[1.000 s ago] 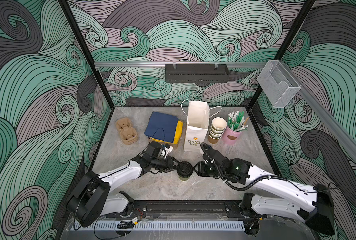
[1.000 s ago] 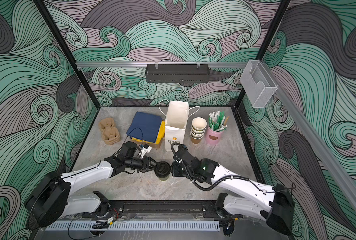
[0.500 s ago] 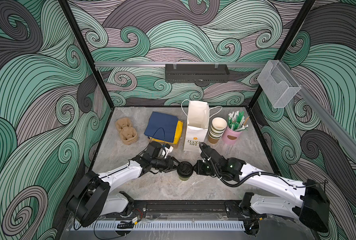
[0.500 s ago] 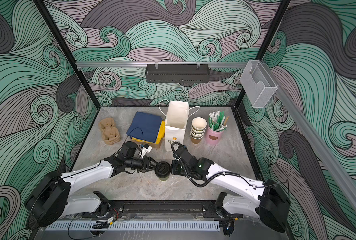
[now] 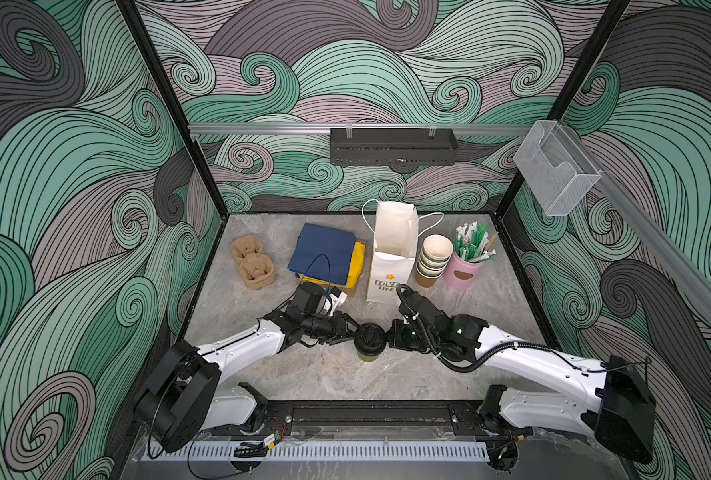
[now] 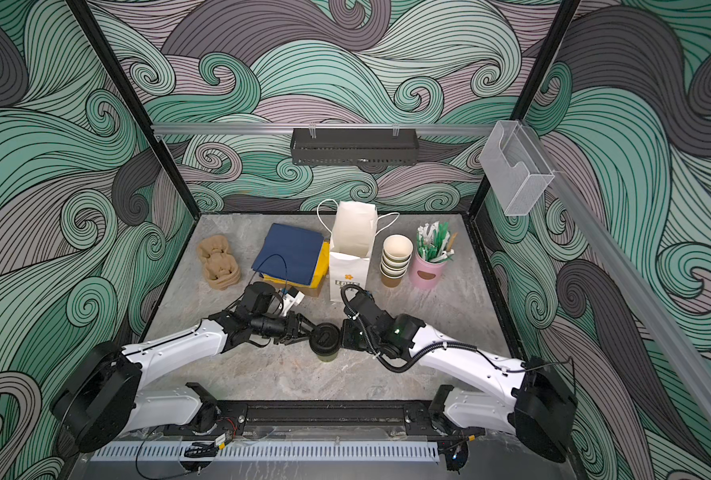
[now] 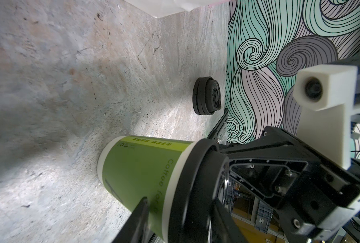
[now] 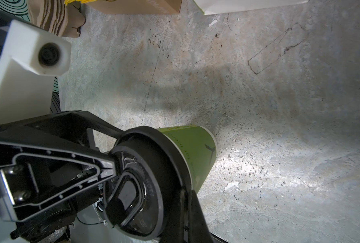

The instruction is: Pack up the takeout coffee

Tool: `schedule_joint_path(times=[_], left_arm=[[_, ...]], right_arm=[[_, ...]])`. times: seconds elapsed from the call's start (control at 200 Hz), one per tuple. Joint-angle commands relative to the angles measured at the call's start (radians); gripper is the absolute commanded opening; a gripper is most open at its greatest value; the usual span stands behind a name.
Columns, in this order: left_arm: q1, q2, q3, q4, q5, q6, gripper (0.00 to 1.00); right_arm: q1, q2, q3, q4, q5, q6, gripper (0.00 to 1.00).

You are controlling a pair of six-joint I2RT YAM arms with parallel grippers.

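Top view: L hand clamped on coffee cup, R hand closed tight beside

White shells are seen on the left arm and the right arm, each rooted in a bulky black shoulder housing. A ribbed black cable is looped under the right arm, and a small green light is lit on its black wrist section. Up close now: the left arm's fingers are shown as black, hollowed triangular frames, silver screws set into the metal plate behind them. The right arm's fingers are built to the same pattern, black with small screws. Beside each set, a white block with a round dark lens socket is mounted.
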Motion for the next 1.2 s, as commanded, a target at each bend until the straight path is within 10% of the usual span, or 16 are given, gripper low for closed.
schedule_joint_path(times=[0.0,0.23,0.575,1.196], left_arm=[[-0.013,0.035,0.003,-0.101,-0.029,0.031,0.45],[-0.012,0.027,0.006,-0.108,-0.030,0.032,0.45],[-0.012,0.024,0.002,-0.084,-0.038,0.023,0.45],[-0.011,-0.121,0.052,-0.088,-0.079,0.002,0.84]], right_arm=[[-0.004,0.069,-0.025,-0.170,0.027,0.023,0.07],[0.026,-0.013,0.022,-0.107,0.070,-0.025,0.11],[0.008,-0.037,0.074,-0.088,-0.032,-0.157,0.52],[-0.058,-0.010,0.094,-0.106,-0.114,-0.187,0.87]])
